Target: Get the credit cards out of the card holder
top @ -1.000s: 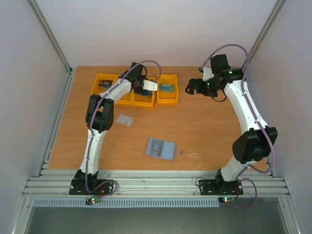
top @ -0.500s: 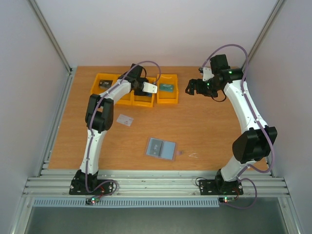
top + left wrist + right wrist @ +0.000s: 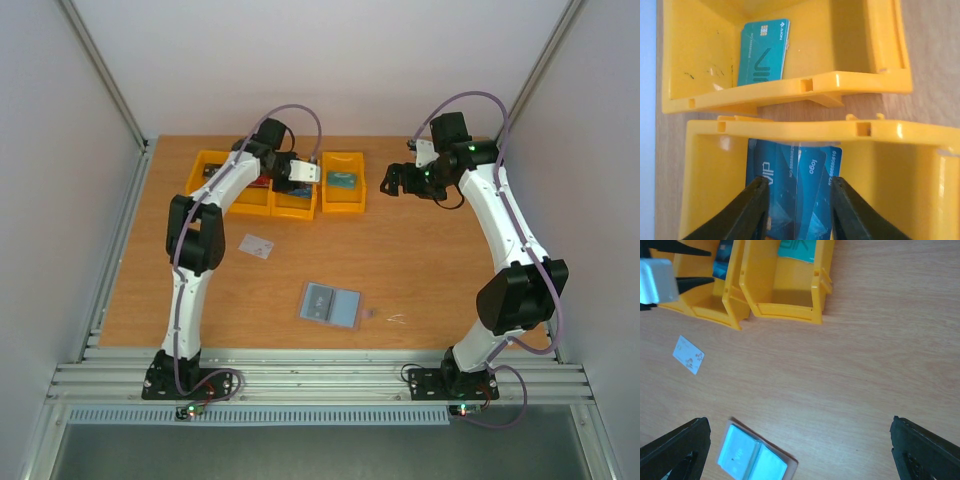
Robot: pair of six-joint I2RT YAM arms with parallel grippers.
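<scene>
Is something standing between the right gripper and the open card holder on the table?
Nothing visible does. Only bare table lies between the right gripper and the card holder; the orange bins and the loose pale card sit off to the side.

The table [image 3: 430,270] is warm orange-brown with a fine wood grain. The bins [image 3: 790,85] are bright yellow, one wall flecked with dark scuffs. One bin holds a teal card [image 3: 762,52] with paler lettering. The next holds deep blue cards [image 3: 795,170] with white lettering. The card holder [image 3: 330,304] is light blue-grey with a pinkish rim. A loose card [image 3: 688,355] is whitish with tiny orange-brown marks. The left arm [image 3: 190,290] and right arm [image 3: 510,220] are white with black joints and mauve cables [image 3: 470,95]. The fingers [image 3: 747,210] of the left tool [image 3: 799,187] are black.
</scene>
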